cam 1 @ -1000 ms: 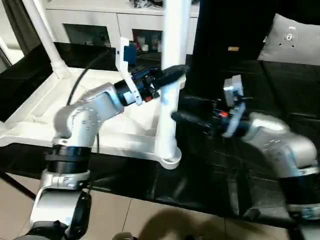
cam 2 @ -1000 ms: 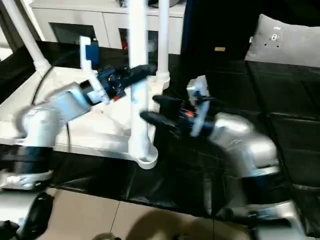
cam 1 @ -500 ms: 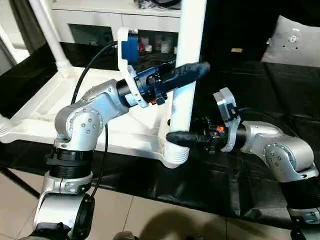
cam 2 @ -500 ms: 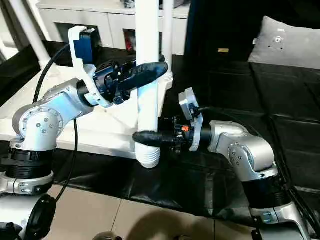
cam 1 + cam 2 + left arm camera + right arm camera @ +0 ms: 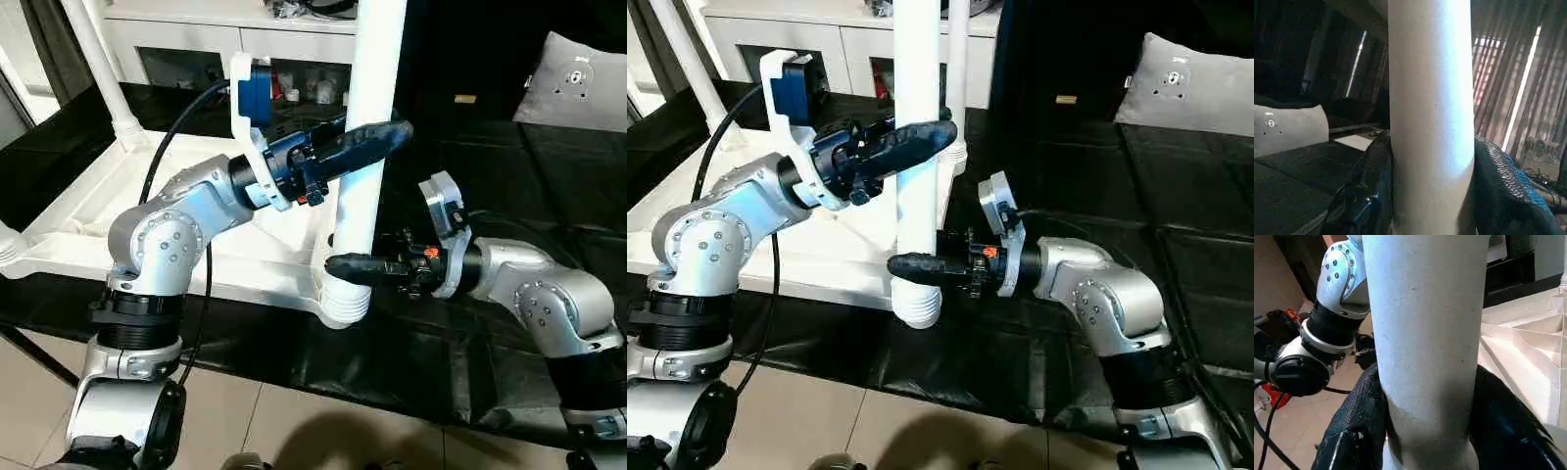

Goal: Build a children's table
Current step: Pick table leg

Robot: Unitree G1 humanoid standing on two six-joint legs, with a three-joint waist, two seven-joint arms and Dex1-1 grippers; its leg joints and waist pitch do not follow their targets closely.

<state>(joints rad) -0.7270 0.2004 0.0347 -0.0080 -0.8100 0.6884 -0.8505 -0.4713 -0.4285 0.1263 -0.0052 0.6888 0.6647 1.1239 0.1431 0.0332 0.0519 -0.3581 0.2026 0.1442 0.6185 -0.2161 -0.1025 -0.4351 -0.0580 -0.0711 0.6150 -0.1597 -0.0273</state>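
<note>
Lying upside down on a black-covered work surface [image 5: 460, 343], the white table top [image 5: 88, 211] shows its ribbed underside, with a tapered white leg [image 5: 98, 69] standing in its far left corner socket and another leg [image 5: 958, 73] upright at the far right corner. Left of centre, the silver left forearm reaches across the top, and the left gripper [image 5: 364, 139] has its two black fingers closed around the near right leg [image 5: 367, 108], one finger on each side of the tube, partway up its height. That leg stands upright in the rounded corner socket [image 5: 340, 304] at the top's near right corner. Lower on the same leg, just above the socket, the right gripper [image 5: 918, 265] comes in from the right with its fingers level, and its black fingers [image 5: 1359, 431] press against both sides of the tube. Farther right, the right arm's silver elbow [image 5: 558, 304] sits over the black covering. Behind everything, a white cabinet [image 5: 216, 44] with glass doors runs along the back, and a grey cushion [image 5: 578, 83] rests at the far right.
</note>
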